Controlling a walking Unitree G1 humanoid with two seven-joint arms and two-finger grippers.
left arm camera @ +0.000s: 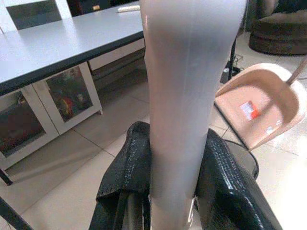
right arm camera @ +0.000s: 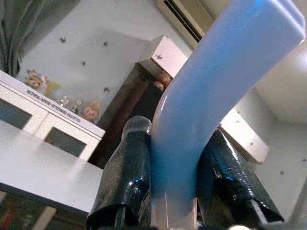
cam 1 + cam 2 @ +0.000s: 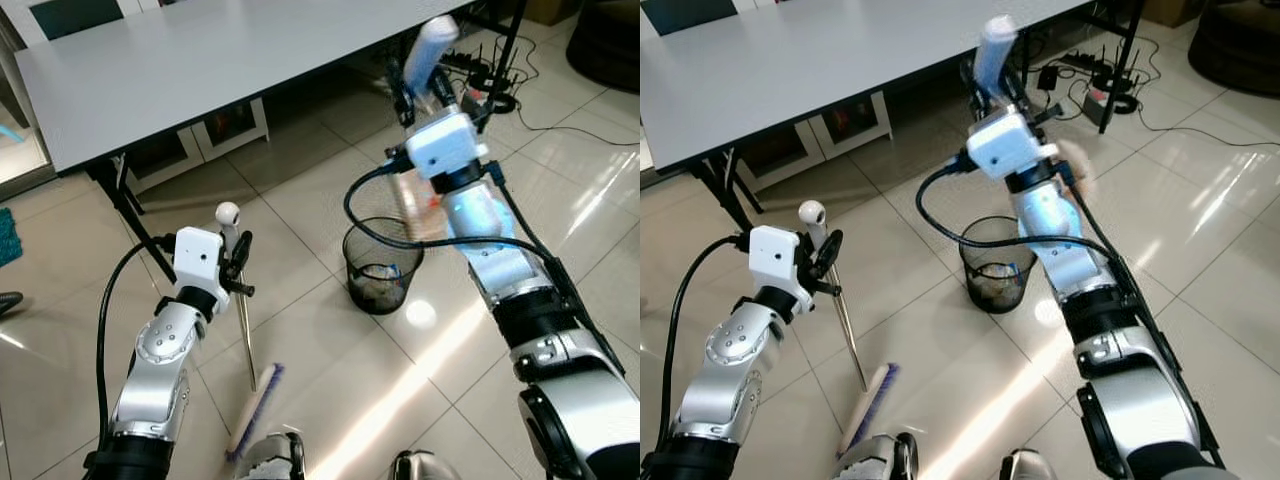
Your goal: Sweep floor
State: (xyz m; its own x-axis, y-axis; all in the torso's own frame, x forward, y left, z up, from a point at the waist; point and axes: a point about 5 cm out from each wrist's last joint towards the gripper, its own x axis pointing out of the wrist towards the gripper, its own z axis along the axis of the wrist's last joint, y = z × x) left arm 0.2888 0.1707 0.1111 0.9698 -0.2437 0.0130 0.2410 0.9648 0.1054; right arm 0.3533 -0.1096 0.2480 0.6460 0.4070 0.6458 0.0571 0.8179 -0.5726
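Tiled floor (image 3: 300, 330): bin (image 3: 380, 265), table (image 3: 180, 70)

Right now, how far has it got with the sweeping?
It looks near the end. The right gripper holds the pink dustpan tipped over the black wire bin, which already has some debris in it, so sweepings appear to be going in. The left gripper holds the broom with its head on the floor. Left: finishing the emptying and putting the tools away.
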